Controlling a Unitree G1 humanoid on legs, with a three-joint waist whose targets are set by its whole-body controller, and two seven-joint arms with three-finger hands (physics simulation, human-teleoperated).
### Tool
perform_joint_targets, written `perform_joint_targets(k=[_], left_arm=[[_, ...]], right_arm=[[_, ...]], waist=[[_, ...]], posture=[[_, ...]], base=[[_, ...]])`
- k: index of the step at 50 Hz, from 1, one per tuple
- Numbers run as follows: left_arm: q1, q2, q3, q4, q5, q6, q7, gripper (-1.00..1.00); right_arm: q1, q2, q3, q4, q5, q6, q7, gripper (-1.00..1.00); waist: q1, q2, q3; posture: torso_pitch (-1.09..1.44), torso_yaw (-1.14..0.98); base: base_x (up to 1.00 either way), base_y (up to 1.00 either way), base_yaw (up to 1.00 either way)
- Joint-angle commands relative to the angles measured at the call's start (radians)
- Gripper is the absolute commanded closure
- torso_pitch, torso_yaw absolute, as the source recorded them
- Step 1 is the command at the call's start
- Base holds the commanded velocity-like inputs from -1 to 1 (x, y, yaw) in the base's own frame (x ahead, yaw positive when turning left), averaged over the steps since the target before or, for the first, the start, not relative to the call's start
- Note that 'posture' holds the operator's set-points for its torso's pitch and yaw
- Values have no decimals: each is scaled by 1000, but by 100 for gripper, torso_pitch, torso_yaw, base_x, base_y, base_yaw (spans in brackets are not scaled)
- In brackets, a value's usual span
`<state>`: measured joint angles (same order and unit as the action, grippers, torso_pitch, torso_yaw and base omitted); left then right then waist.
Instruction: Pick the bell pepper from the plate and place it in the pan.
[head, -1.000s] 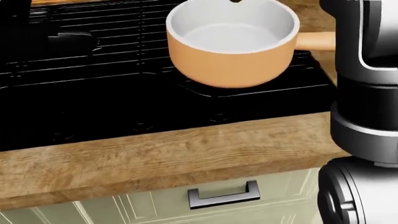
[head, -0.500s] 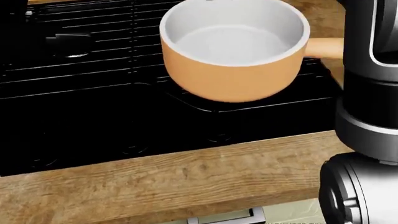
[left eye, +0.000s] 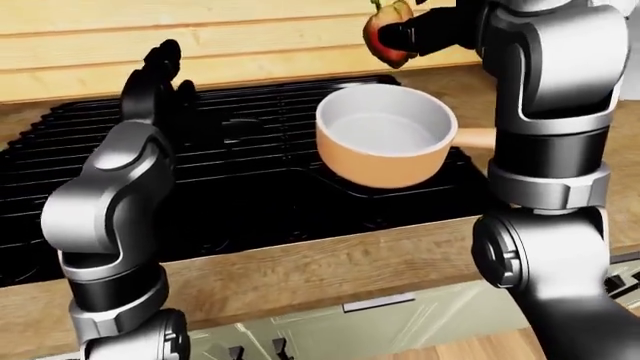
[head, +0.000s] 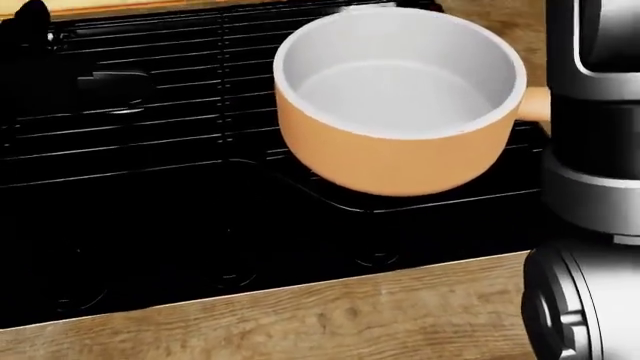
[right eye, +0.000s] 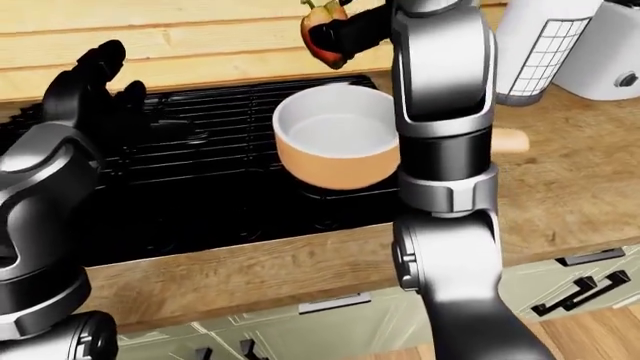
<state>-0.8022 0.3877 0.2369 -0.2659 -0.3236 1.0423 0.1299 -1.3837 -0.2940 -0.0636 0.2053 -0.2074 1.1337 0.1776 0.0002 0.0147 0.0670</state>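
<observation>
An orange pan (head: 400, 105) with a white, empty inside stands on the black stove (left eye: 250, 180), handle pointing right. In the left-eye view my right hand (left eye: 395, 34) is held above the pan's far rim, its fingers closed round a red and orange bell pepper (left eye: 384, 31) with a green stem. My left hand (left eye: 160, 71) is raised over the stove's left part, fingers spread and nothing in them. The plate is not in view.
A wooden counter edge (left eye: 330, 262) runs below the stove, with pale green drawers (right eye: 560, 285) under it. A white appliance (right eye: 545, 45) stands on the counter at the top right of the right-eye view. A wood plank wall (left eye: 250, 30) is behind.
The head view has shifted: the pan sits lower and larger in the picture, and the drawer handle has dropped out of view. The pan itself has not moved on the stove.
</observation>
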Motion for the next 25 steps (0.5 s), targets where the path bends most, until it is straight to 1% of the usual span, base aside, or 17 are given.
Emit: perform_joint_targets(k=[1, 3, 4, 5, 6, 8, 13, 15, 22, 25], left_arm=[[-36, 13, 11, -40, 1, -35, 2, -100], [-39, 14, 11, -37, 2, -36, 1, -100], [-40, 13, 12, -40, 1, -33, 2, -100], [-38, 13, 11, -42, 1, -34, 2, -100], [-36, 13, 12, -44, 1, -32, 2, -100], [-31, 13, 13, -47, 1, -33, 2, -100], [-23, 9, 12, -48, 1, -38, 2, -100], [-25, 9, 13, -50, -1, -35, 2, -100], [-18, 9, 15, -58, -3, -31, 2, -100], [-18, 9, 14, -55, -2, -35, 2, -100]], right_arm=[[-48, -15, -14, -41, -9, -27, -4, 100], [-52, -18, -15, -42, -11, -26, -2, 100], [-49, -17, -16, -45, -11, -30, -1, 100], [-49, -18, -14, -47, -12, -28, 0, 100], [-48, -19, -16, -46, -14, -28, 0, 100], [-48, -26, -11, -48, -19, -23, 7, 100], [-56, -40, 2, -34, -45, -29, 39, 100], [-50, -37, -2, -32, -52, -33, 42, 100], [-44, -28, -5, -35, -66, -35, 47, 100], [-37, -35, 8, -37, -82, -36, 67, 100]], waist=[[-2, 9, -26], [0, 2, -8], [5, -12, -9], [4, -13, -23], [7, -8, -34], [7, -3, -41], [0, 5, -34], [-4, 7, -32], [-9, 9, -27], [-9, 8, -27]], posture=[[0, 0], [0, 0], [0, 0], [0, 0], [0, 0], [0, 0], [0, 0], [0, 0], [0, 0], [0, 0]], base=[[37, 0, 0], [24, 0, 0], [0, 0, 0], [0, 0, 0], [0, 0, 0], [0, 0, 0], [0, 0, 0], [0, 0, 0], [0, 0, 0], [0, 0, 0]])
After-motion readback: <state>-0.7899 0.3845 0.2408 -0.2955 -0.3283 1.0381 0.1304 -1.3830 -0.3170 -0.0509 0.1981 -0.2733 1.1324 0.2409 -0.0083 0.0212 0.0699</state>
